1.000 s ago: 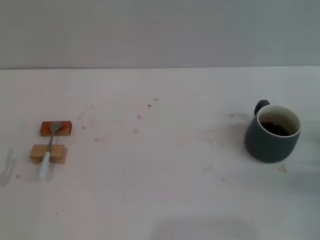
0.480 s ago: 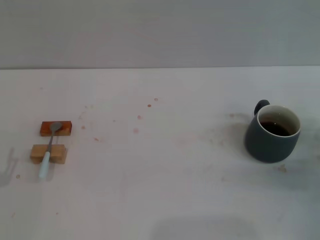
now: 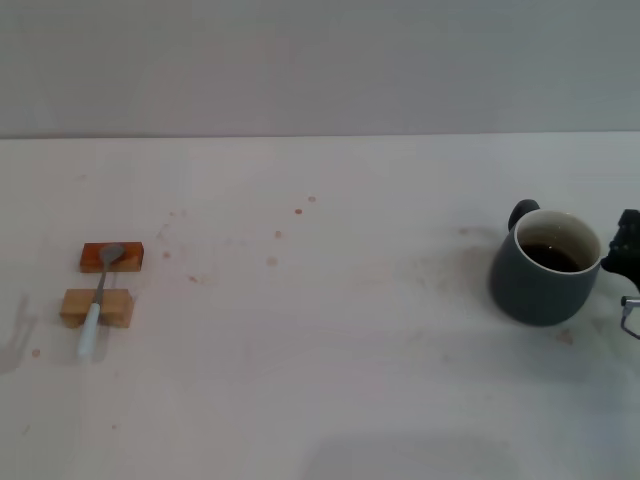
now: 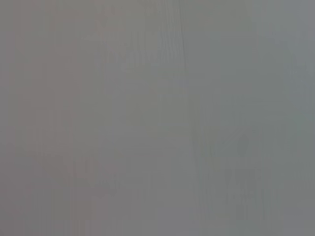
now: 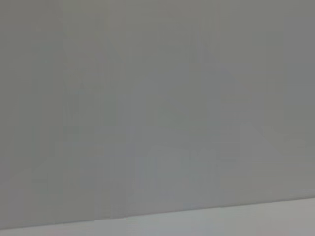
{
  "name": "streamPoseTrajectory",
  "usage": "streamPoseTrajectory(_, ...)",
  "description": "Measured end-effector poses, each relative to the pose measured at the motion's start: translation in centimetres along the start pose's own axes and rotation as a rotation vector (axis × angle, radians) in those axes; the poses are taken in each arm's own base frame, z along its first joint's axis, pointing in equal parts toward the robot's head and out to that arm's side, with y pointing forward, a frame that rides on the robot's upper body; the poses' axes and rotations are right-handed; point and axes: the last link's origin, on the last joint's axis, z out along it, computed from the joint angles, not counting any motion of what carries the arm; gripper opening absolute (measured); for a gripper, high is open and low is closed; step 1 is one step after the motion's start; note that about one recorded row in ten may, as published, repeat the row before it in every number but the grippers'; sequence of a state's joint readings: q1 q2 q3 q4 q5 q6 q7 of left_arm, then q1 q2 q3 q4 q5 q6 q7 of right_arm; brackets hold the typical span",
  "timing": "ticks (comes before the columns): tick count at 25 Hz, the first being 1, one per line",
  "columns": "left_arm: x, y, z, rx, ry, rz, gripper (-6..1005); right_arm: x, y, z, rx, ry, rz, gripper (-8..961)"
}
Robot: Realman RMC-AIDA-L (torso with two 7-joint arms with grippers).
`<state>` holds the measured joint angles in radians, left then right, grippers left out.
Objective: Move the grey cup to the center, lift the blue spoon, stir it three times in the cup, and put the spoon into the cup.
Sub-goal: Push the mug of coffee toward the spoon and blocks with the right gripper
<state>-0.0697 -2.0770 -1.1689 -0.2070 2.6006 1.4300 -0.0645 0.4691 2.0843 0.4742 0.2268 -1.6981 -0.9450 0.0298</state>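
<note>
The grey cup stands upright at the right side of the table, its handle at the far left, with dark liquid inside. The blue spoon lies at the left, its metal bowl on an orange-brown block and its pale handle across a light wooden block. My right gripper shows as a dark part at the right edge, just beside the cup. My left gripper is out of view. Both wrist views show plain grey surface, the right one also a strip of pale table along the bottom.
The pale table has faint brown stains around its middle. A grey wall runs behind the table's far edge.
My right gripper has come into the head view at the right edge beside the cup. The cup and the spoon have not moved.
</note>
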Motion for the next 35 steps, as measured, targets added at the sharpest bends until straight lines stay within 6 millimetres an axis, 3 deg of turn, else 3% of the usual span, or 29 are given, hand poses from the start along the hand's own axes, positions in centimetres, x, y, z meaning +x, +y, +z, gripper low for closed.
streamPoseTrajectory(35, 0.2, 0.2, 0.2, -0.006, 0.013, -0.005, 789, 0.8, 6.0, -0.4, -0.262, 0.055, -0.068, -1)
